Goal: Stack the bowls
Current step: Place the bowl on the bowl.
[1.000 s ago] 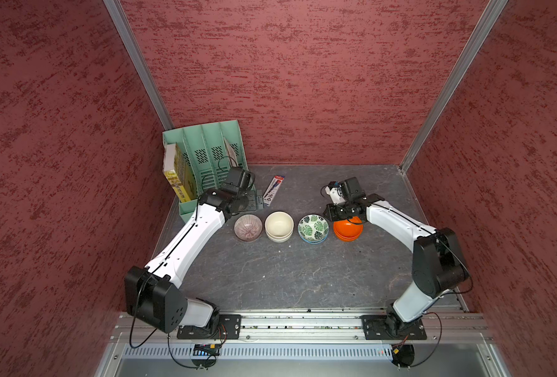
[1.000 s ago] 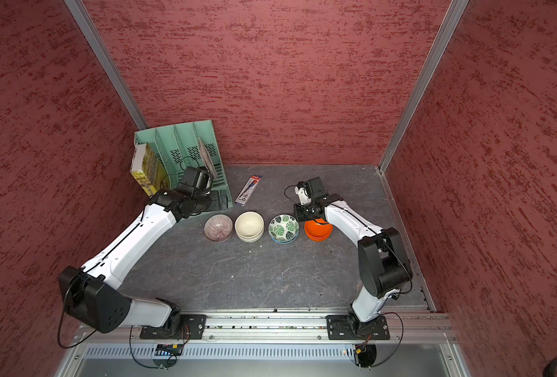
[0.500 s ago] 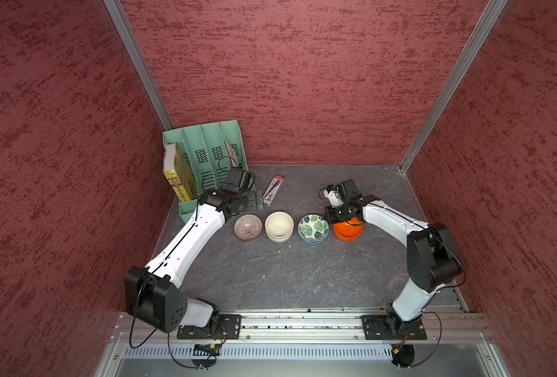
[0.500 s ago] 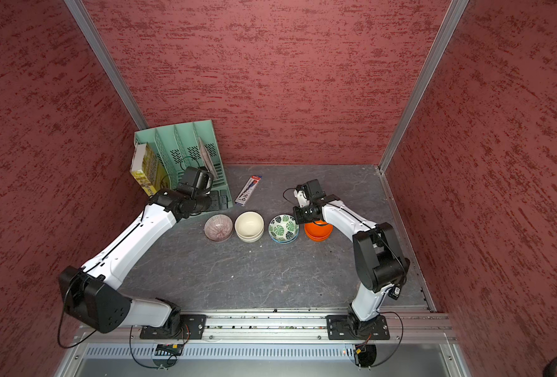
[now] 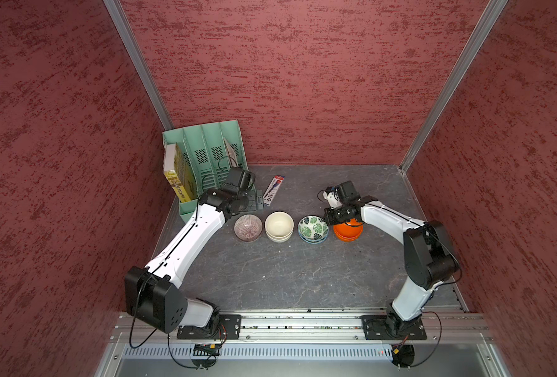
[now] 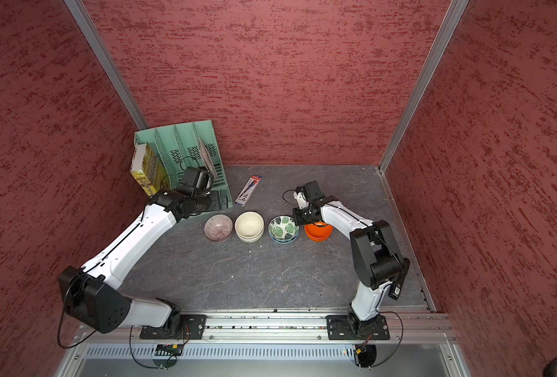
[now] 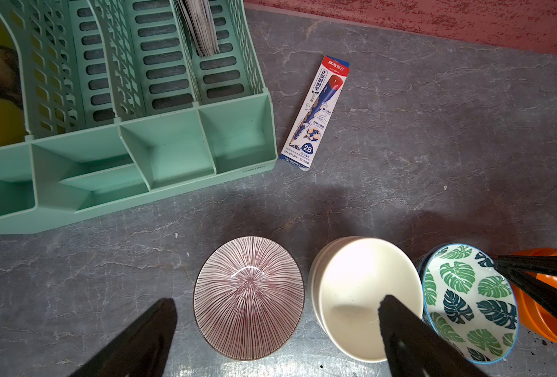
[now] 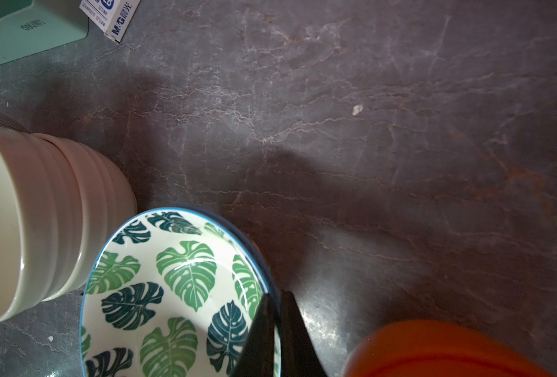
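Note:
Four kinds of bowls stand in a row in both top views: a purple-lined bowl (image 5: 247, 227), a cream pair (image 5: 278, 225) nested one in the other, a leaf-patterned bowl (image 5: 313, 228) resting in another, and an orange stack (image 5: 347, 231). My right gripper (image 8: 275, 293) is shut on the rim of the top leaf bowl (image 8: 172, 287), one finger inside and one outside, on the side facing the orange bowls (image 8: 433, 349). My left gripper (image 7: 277, 302) hangs open above the purple-lined bowl (image 7: 249, 300) and the cream bowls (image 7: 365, 293), holding nothing.
A green file rack (image 5: 205, 153) with a yellow book (image 5: 177, 176) stands at the back left, just behind my left wrist. A pencil box (image 5: 273, 191) lies flat behind the bowls. Red walls enclose the grey table (image 5: 287, 277).
My right gripper has closed its fingers onto the leaf bowl's rim and its wrist has moved slightly down. The left arm has stayed still.

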Action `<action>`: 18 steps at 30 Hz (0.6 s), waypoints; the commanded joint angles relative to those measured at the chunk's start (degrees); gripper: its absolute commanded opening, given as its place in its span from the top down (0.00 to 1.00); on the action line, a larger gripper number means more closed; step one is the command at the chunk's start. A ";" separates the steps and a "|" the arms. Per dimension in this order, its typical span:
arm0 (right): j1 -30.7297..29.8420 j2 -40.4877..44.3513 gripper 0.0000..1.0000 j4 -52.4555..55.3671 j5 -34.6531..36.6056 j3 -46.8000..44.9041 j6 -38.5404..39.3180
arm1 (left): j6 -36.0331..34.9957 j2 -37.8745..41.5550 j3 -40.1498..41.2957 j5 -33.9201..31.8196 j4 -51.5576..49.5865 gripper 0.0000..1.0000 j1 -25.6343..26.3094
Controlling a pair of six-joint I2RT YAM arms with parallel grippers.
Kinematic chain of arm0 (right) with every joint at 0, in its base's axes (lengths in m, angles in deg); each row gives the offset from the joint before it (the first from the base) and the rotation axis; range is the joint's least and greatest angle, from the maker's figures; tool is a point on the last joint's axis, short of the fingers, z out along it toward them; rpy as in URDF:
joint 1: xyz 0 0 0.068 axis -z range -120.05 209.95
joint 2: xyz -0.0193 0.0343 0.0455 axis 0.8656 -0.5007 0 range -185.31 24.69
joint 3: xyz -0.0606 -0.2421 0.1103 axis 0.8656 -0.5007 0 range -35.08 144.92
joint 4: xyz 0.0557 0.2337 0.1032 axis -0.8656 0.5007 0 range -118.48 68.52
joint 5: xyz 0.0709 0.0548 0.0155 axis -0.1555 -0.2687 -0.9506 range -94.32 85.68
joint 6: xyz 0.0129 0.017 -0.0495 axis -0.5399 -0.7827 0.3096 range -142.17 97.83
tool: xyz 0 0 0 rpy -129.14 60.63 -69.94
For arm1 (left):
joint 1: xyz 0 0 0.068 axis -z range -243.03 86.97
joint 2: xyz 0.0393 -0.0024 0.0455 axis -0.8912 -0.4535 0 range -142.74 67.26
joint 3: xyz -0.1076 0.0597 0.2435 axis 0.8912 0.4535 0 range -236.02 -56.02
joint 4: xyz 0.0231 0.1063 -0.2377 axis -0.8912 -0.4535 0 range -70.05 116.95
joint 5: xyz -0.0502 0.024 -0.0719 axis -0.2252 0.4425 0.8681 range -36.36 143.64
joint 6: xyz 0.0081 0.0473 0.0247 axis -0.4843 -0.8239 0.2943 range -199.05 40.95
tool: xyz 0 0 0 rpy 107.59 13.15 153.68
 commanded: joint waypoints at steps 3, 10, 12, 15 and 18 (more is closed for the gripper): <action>-0.09 1.63 0.88 -1.53 1.28 -1.62 0.30 | -0.46 -0.31 -1.05 -0.76 -0.02 0.00 0.22; -0.46 8.07 0.78 -1.79 1.11 -4.62 0.29 | -0.37 -0.64 -1.18 -0.49 0.26 0.00 0.23; -1.29 10.10 0.78 -1.99 1.58 -5.81 0.29 | -0.32 -0.82 -1.22 -0.46 0.35 0.00 0.23; -3.10 13.11 0.79 -2.53 1.14 -7.58 0.24 | -0.27 -1.07 -1.29 -0.26 0.47 0.00 0.27; -5.57 14.61 0.82 -2.57 -0.54 -8.82 0.56 | -0.31 -1.15 -1.25 -0.24 0.55 0.00 0.38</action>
